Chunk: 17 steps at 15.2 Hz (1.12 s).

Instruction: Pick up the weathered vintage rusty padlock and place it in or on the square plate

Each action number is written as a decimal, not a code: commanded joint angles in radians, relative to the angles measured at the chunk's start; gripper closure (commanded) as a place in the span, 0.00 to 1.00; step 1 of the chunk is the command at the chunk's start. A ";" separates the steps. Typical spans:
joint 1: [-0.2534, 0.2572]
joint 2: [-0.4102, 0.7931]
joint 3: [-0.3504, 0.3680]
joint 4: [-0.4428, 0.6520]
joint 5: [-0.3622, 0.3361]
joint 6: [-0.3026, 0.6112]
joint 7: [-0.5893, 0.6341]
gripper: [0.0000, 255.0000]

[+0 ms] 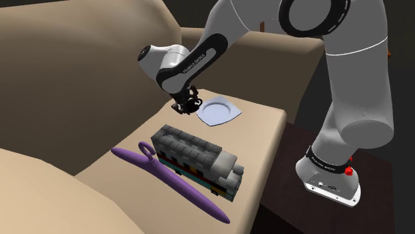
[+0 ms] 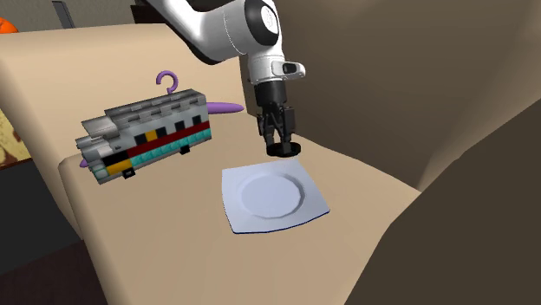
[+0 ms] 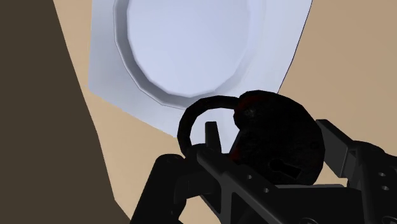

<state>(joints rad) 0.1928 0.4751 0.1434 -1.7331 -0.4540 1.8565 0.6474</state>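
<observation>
toy bus (image 1: 196, 163) between hanger (image 1: 186, 191) and plate (image 1: 219, 110)

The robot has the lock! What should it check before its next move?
1. Padlock gripped: ok, the gripper is shut on it.
2. Plate lying flat: ok.
3. Padlock above the plate: not ok, it is just beside the rim.
4. Toy bus and hanger out of the way: ok, both lie off to the side.
5. Padlock lifted off the surface: cannot tell.

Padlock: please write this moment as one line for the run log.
phase: carry | gripper: shut on padlock | padlock: beside edge of square plate, not yet on it | square plate: empty
</observation>
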 commanded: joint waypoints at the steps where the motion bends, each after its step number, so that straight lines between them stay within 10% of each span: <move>1: 0.000 -0.015 0.002 0.007 0.004 -0.020 -0.009 1.00; 14: 0.001 -0.087 0.009 0.068 0.027 -0.143 -0.060 1.00; 17: -0.027 -0.203 0.005 -0.101 0.031 -0.082 -0.067 1.00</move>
<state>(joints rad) 0.1746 0.3057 0.1501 -1.7840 -0.4236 1.7552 0.5837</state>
